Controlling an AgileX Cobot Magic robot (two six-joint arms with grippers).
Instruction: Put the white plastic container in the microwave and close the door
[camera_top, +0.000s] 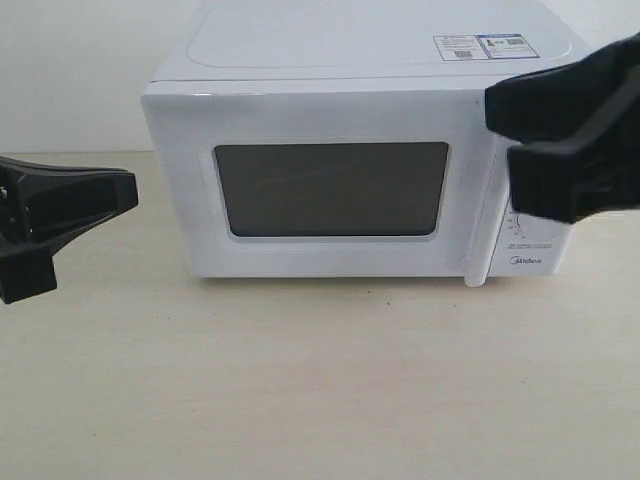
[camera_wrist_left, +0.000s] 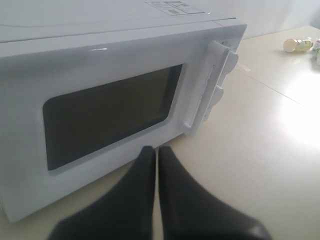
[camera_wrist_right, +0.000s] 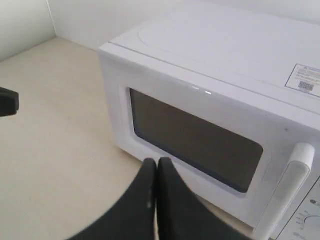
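one microwave (camera_top: 360, 60) stands in the middle of the exterior frame on the table (camera_top: 320, 380). its one door (camera_top: 330, 115) is shut flat, with a single handle (camera_top: 476, 250) at the door's right edge. two stickers (camera_top: 485, 46) lie at the upper right, on its top. through the dark window (camera_top: 330, 190) i cannot tell what is inside. there are two grippers. the left gripper (camera_wrist_left: 156, 152) is at the left edge of the exterior frame and the right gripper (camera_wrist_right: 156, 162) at the right edge, each with fingers pressed together, holding nothing.
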